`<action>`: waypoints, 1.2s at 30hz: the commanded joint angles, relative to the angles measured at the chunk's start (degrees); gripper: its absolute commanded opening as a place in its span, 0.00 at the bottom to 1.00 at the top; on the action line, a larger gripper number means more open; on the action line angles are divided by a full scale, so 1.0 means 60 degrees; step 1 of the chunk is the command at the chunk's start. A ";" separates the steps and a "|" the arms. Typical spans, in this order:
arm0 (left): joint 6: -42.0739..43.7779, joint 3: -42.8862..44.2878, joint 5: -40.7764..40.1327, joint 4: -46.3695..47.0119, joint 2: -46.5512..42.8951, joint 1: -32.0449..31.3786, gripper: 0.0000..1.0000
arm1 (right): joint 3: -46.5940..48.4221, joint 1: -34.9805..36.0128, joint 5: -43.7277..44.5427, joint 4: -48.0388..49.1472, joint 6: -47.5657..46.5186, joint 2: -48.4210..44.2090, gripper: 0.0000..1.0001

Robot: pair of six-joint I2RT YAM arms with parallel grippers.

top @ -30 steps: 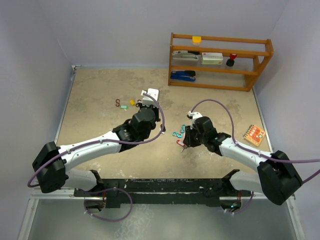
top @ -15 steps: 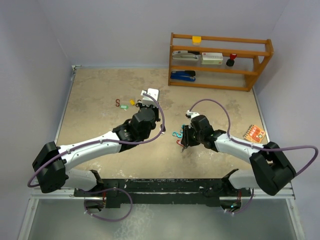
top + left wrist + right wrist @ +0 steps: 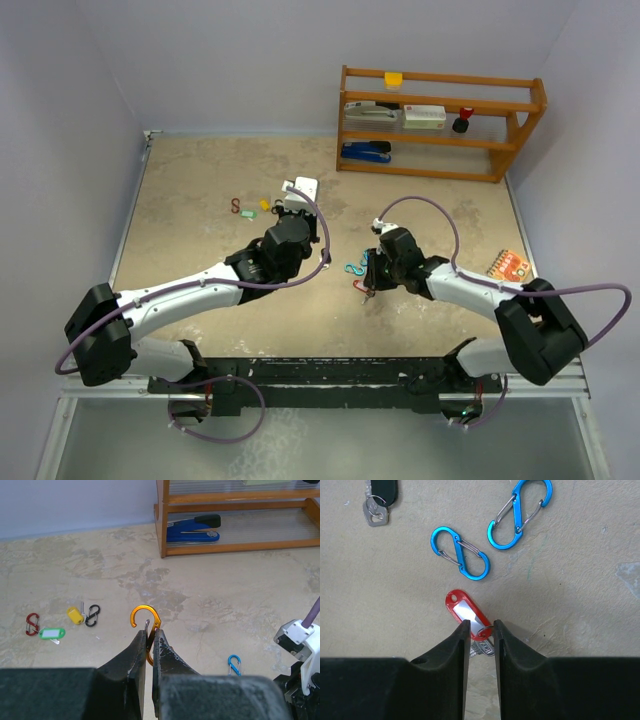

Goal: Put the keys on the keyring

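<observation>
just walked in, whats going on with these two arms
The left gripper is shut on an orange S-shaped clip; no key shows on it. The right gripper is down at the table with its fingers either side of the red-tagged key, beside two blue clips. Whether it has a grip is unclear. The yellow-tagged key and green-tagged key lie untouched further left.

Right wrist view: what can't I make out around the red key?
- Blade of the red key: hidden under the right gripper; grip unclear.
- Top of the black key: cut off by the upper edge.
- Top view: the red key is too small to judge.
</observation>
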 commanded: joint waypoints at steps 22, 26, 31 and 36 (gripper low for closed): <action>0.0177 -0.0043 -0.0138 0.0404 -0.0145 0.0064 0.00 | 0.0500 0.0050 0.0536 -0.0712 0.0234 -0.0266 0.03; 0.0154 -0.0032 -0.0121 0.0404 -0.0157 0.0055 0.00 | 0.0470 0.0063 0.0617 -0.0740 0.0195 -0.0425 0.03; 0.0139 -0.0027 -0.0092 0.0391 -0.0157 0.0056 0.00 | 0.0508 0.0050 0.0621 -0.0778 0.0109 -0.0476 0.05; 0.0145 -0.0008 -0.0092 0.0389 -0.0157 0.0056 0.00 | 0.0517 0.0149 0.0153 -0.0684 -0.0234 -0.0504 0.27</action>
